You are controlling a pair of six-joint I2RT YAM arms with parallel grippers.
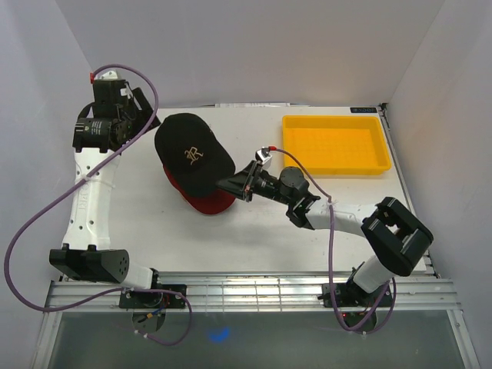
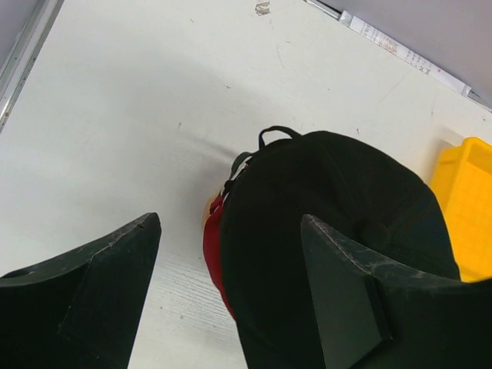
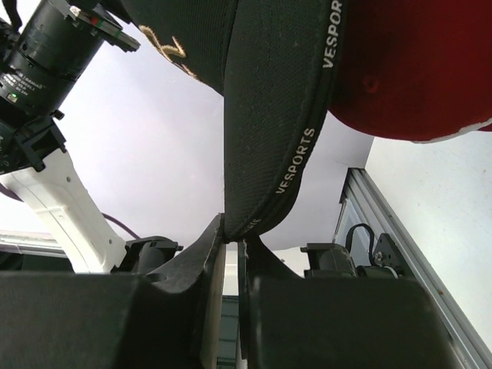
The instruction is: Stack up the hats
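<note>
A black cap with a gold emblem (image 1: 191,152) is held in the air over a red cap (image 1: 209,202) near the table's middle. My right gripper (image 1: 235,184) is shut on the black cap's brim edge (image 3: 254,184), pinching it between its fingertips; the red cap (image 3: 415,69) shows behind it in the right wrist view. My left gripper (image 1: 140,115) is open and empty at the back left, just left of the caps. In the left wrist view the black cap (image 2: 323,223) sits between the open fingers (image 2: 346,300), with the red cap (image 2: 214,254) peeking out beneath. Other caps are out of view.
A shallow yellow tray (image 1: 335,144) stands at the back right, also showing in the left wrist view (image 2: 467,204). The white table (image 1: 138,215) is bounded by grey walls; a metal rail runs along the near edge.
</note>
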